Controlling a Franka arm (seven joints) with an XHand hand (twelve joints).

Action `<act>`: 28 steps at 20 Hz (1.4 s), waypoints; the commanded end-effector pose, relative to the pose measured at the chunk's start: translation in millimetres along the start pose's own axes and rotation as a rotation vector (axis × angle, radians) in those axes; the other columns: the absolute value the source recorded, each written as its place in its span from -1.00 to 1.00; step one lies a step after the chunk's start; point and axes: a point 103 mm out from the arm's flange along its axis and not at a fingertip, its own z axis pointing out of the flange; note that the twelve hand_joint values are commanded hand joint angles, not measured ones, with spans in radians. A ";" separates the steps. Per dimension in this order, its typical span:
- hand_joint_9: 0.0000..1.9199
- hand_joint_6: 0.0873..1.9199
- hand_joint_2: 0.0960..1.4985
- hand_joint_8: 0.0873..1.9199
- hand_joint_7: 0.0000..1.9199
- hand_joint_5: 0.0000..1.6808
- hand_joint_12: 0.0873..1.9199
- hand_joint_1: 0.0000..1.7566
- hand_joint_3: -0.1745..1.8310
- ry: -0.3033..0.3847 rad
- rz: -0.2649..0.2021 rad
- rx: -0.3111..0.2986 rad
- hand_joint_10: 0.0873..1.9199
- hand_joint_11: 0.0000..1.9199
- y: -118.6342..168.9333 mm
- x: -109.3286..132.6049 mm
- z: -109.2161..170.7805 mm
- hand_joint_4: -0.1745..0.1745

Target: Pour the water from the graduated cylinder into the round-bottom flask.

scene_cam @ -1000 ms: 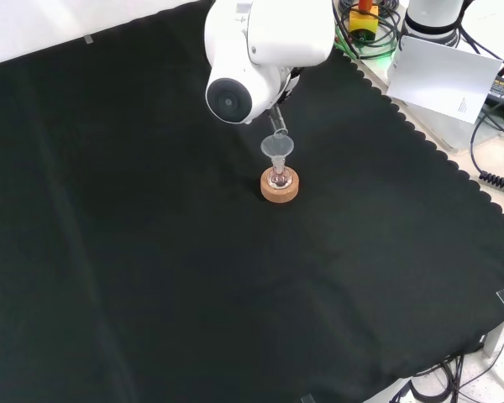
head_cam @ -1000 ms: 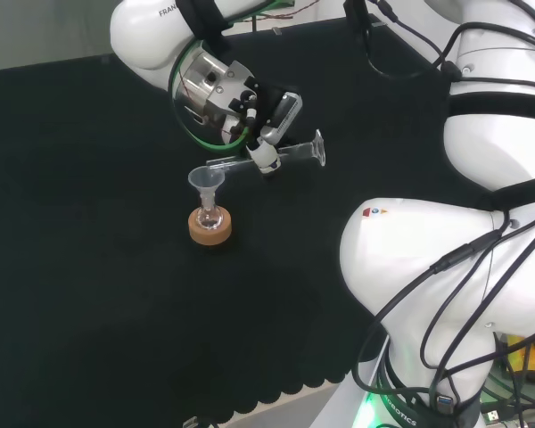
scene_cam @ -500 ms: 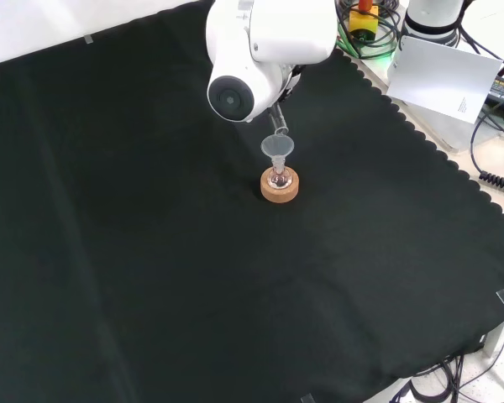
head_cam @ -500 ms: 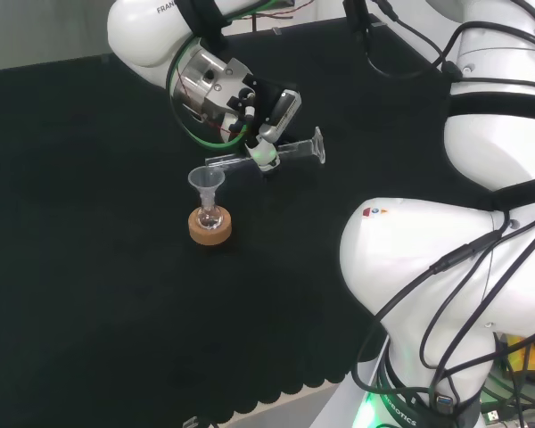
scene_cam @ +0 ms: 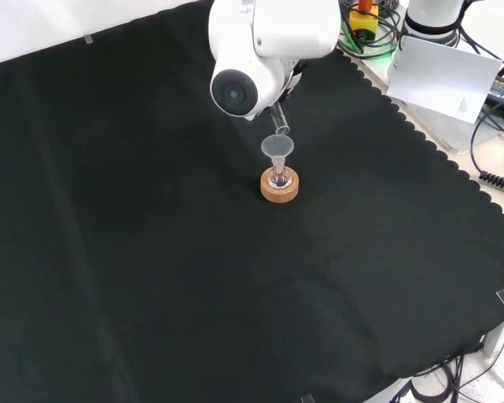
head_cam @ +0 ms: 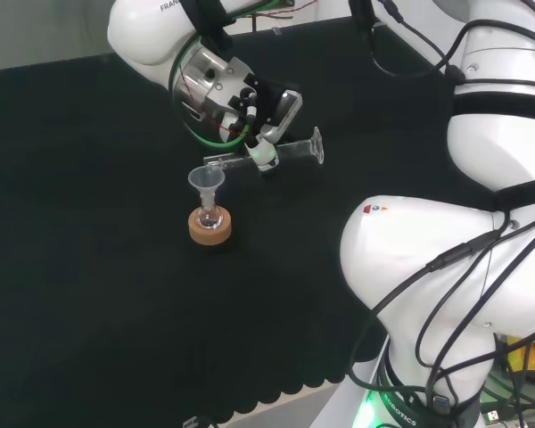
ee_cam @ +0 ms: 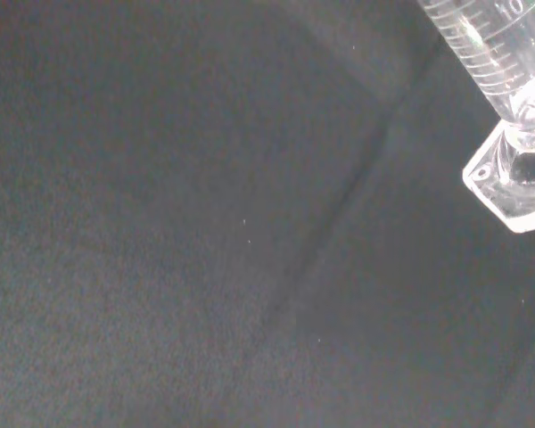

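Hand (head_cam: 266, 114) clamped on the graduated cylinder (head_cam: 285, 152), which lies near horizontal. Its mouth sits just above the funnel (head_cam: 206, 180) in the round-bottom flask (head_cam: 209, 217) on the cork stand (head_cam: 209, 230).

In the front view the arm's white link (scene_cam: 260, 42) hides the hand holding the graduated cylinder (scene_cam: 278, 122); the flask (scene_cam: 277, 178) below is too small to judge its contents.

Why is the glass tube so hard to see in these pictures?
Head view: the clear graduated cylinder in the robot hand nearly melts into the black cloth. Front view: a white arm link hides most of it. Wrist view: its foot catches light, so it shows best.
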 end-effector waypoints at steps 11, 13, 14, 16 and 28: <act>0.54 0.13 0.51 -0.70 0.29 0.09 -0.29 0.29 -0.83 0.214 -0.099 -0.276 -1.00 0.26 -2.3 -10.9 12.2 -0.83; 0.54 0.13 0.51 -0.70 0.29 0.09 -0.29 0.29 -0.83 0.268 -0.125 -0.315 -1.00 0.26 -2.7 -14.8 15.3 -0.83; 0.54 0.13 0.51 -0.70 0.29 0.09 -0.28 0.29 -0.83 0.297 -0.138 -0.335 -1.00 0.26 -2.6 -16.5 16.8 -0.83; 0.54 0.13 0.51 -0.70 0.29 0.09 -0.28 0.29 -0.83 0.346 -0.155 -0.376 -1.00 0.26 -2.2 -19.8 19.0 -0.83; 0.54 0.13 0.51 -0.70 0.29 0.09 -0.28 0.29 -0.83 0.502 -0.220 -0.542 -1.00 0.27 3.6 -28.2 19.8 -0.82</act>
